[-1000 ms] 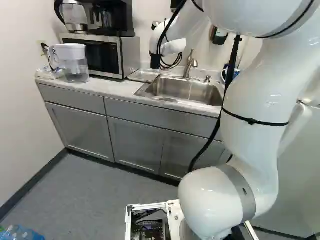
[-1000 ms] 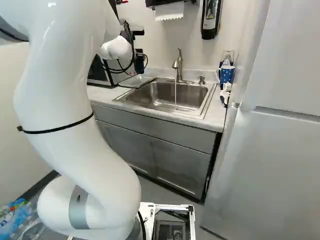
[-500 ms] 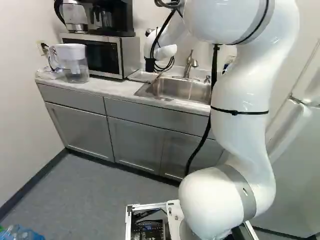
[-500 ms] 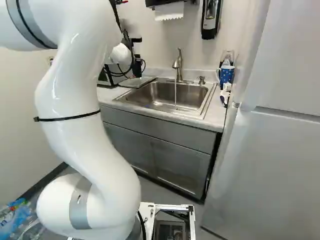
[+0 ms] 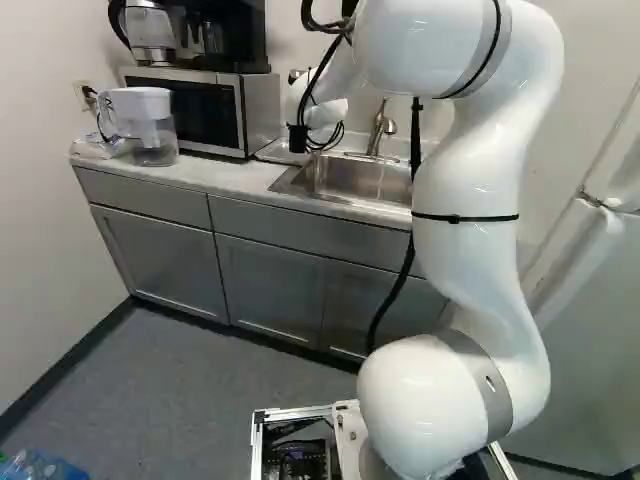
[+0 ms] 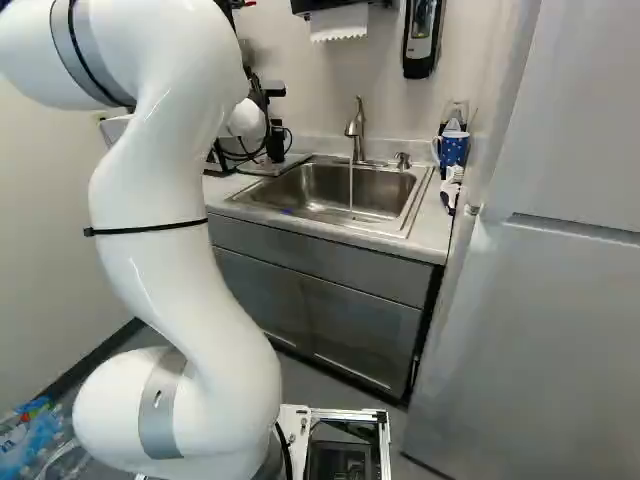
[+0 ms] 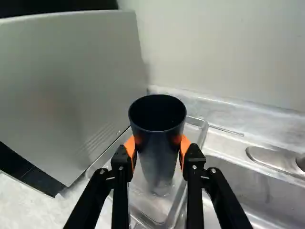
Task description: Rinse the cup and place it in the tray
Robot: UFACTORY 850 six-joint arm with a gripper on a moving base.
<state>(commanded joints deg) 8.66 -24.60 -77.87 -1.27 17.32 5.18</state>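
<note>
In the left base view my gripper is a small dark shape over the counter left of the sink; it blends with the cup there. Up close in the wrist view, the gripper is shut on a dark, tapered cup, its orange pads against two opposite sides. The cup stands upright, open mouth up, over the shallow metal tray. Whether its bottom touches the tray I cannot tell. A thin stream of water runs from the faucet into the sink.
The microwave stands close beside the cup and tray. On the counter's far left is a water pitcher. A blue mug stands at the right of the sink, near the white fridge.
My arm has swung left in the left base view and right in the right base view. Its gripper end, carrying the cup, has sunk lower toward the tray. The base has stayed put.
</note>
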